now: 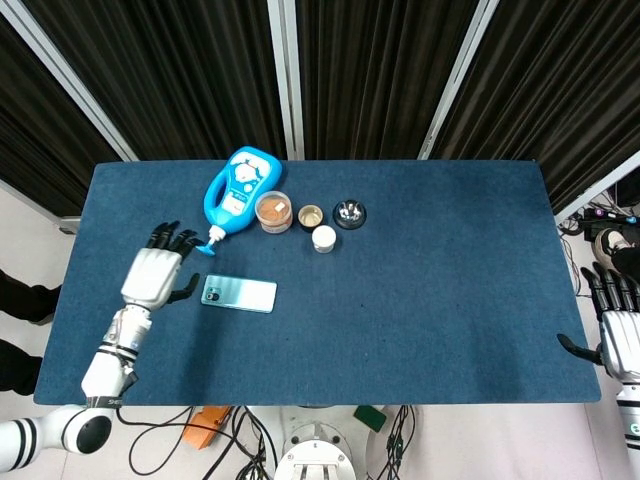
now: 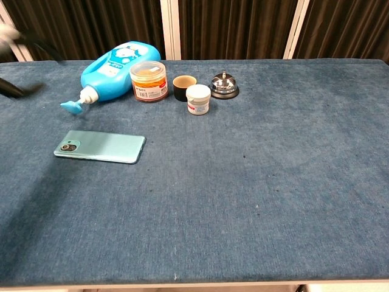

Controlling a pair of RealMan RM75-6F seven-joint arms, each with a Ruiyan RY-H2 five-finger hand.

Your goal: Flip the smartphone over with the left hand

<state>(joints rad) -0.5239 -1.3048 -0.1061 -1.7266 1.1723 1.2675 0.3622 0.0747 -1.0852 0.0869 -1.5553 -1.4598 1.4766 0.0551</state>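
Note:
The smartphone (image 1: 239,294) (image 2: 100,147) lies flat on the blue table with its teal back and camera facing up. Nothing touches it. My left hand (image 1: 155,274) hovers just left of the phone with its fingers spread and nothing in it; the chest view shows only a blurred edge of the left hand (image 2: 13,42) at the top left corner. My right hand (image 1: 618,322) hangs beyond the table's right edge, fingers spread and holding nothing.
At the back of the table (image 1: 430,300) lie a blue bottle (image 1: 235,192) on its side, an orange-lidded jar (image 1: 273,211), a small dark cup (image 1: 311,215), a white jar (image 1: 323,238) and a call bell (image 1: 349,213). The bottle's nozzle (image 2: 73,106) points toward the phone.

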